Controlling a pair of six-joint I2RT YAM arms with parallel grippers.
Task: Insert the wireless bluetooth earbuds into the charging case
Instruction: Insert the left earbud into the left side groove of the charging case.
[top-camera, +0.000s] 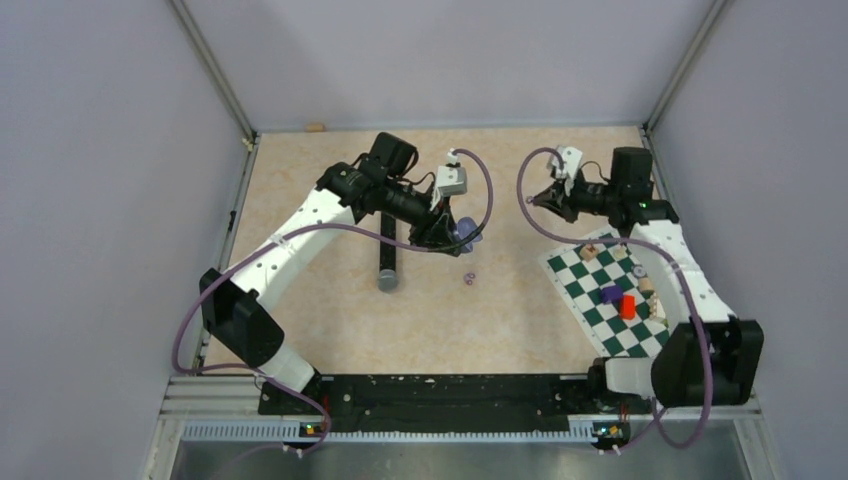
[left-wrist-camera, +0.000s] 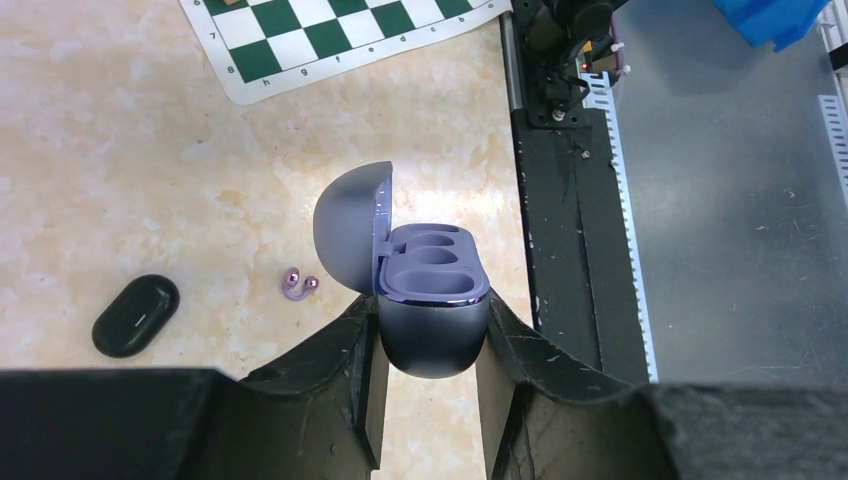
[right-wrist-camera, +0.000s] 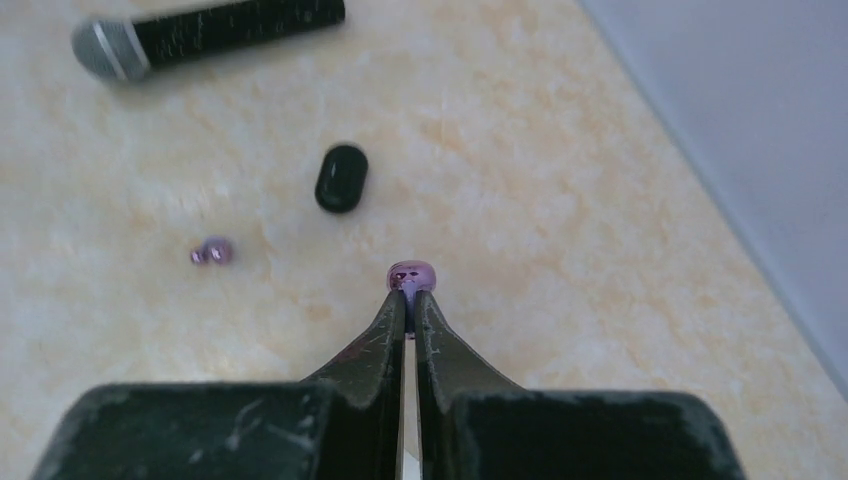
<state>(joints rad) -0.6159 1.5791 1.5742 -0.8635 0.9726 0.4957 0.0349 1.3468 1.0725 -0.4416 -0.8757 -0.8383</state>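
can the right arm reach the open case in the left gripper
Probably yes: the charging case sits open in the left gripper, only bare table between it and the right gripper pinching a purple earbud.

Robotics test cell, laboratory type. A beige marbled tabletop (top-camera: 330, 310) is enclosed left, right and behind by plain lilac-grey panel walls (top-camera: 100, 200) on bare aluminium frame posts (top-camera: 213, 70). Along its near edge runs a black mounting rail (top-camera: 450, 392). One white-and-black robot arm (top-camera: 290, 245) is bolted at its near-left corner and a second arm (top-camera: 690, 275) at its near-right.

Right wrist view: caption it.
Right gripper shut on a shiny purple earbud; a second earbud lies on the beige tabletop.
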